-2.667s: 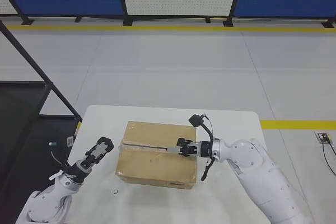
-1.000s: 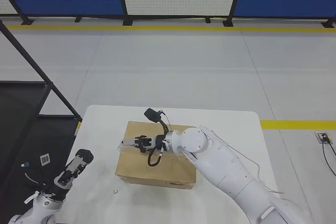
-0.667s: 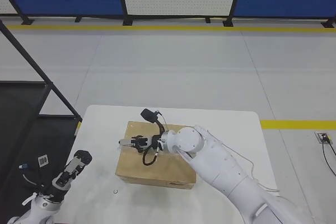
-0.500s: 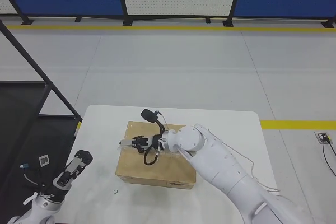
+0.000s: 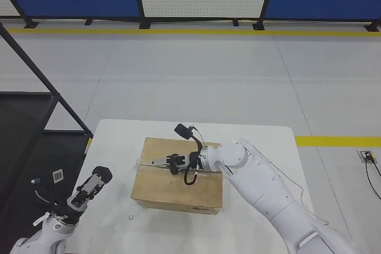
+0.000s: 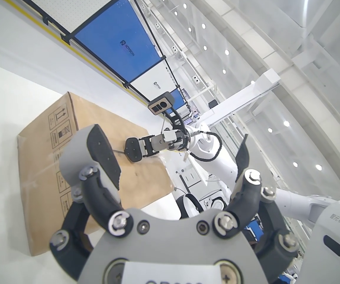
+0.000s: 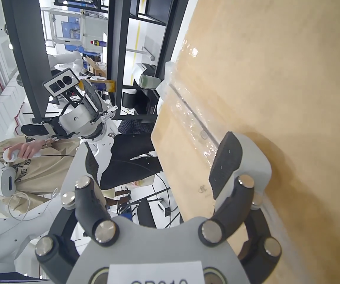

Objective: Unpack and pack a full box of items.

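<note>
A closed brown cardboard box (image 5: 178, 185) lies in the middle of the white table (image 5: 267, 143), with clear tape along its top seam (image 5: 157, 164). My right gripper (image 5: 173, 162) is over the box top near the seam's left part, open; in the right wrist view one of its fingers (image 7: 227, 161) lies against the box top (image 7: 264, 60) beside the wrinkled tape (image 7: 187, 113). My left gripper (image 5: 100, 175) hangs left of the box, clear of it, open and holding nothing (image 6: 172, 161). The left wrist view faces the box (image 6: 48, 137) and the right gripper (image 6: 134, 149) on it.
A small ring (image 5: 132, 218) lies on the table in front of the box's left corner. A black rack (image 5: 51, 105) stands off the table's left side. Bare table surrounds the box on all sides.
The right gripper ran leftward along the seam to the box's left end, then drew back a little to the right. The left gripper pulled away from the box, then came slightly nearer again.
</note>
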Motion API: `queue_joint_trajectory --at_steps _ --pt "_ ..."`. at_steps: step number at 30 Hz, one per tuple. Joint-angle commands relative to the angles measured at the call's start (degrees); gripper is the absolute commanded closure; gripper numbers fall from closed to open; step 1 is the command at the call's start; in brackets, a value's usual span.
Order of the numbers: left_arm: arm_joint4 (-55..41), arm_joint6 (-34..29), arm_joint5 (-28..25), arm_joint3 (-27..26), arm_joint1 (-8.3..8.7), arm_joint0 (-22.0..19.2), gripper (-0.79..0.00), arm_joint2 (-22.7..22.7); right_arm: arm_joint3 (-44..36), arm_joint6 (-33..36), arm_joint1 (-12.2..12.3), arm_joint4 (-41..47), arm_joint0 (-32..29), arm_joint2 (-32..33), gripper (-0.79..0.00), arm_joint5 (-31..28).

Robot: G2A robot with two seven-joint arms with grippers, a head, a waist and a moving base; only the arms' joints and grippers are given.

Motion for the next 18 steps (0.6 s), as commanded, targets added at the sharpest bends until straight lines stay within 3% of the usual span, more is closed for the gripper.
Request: queue_joint_trajectory --at_steps 1,12,18 --pt "0.4 -0.14 0.4 -0.27 -0.03 -0.51 -0.785 0.42 -2.16 0.53 1.24 -1.11 -1.42 1.93 -0.785 0.87" --pt "2.11 -0.58 2.19 -0.03 -0.27 -3.44 -0.785 3.36 -20.54 1.79 8.67 -7.36 -15.22 16.93 -0.785 5.62" --pt "3.03 -0.89 2.67 -0.17 -0.43 -4.88 -0.785 5.07 -29.44 2.43 11.56 -9.72 -23.5 24.77 -0.785 8.92"
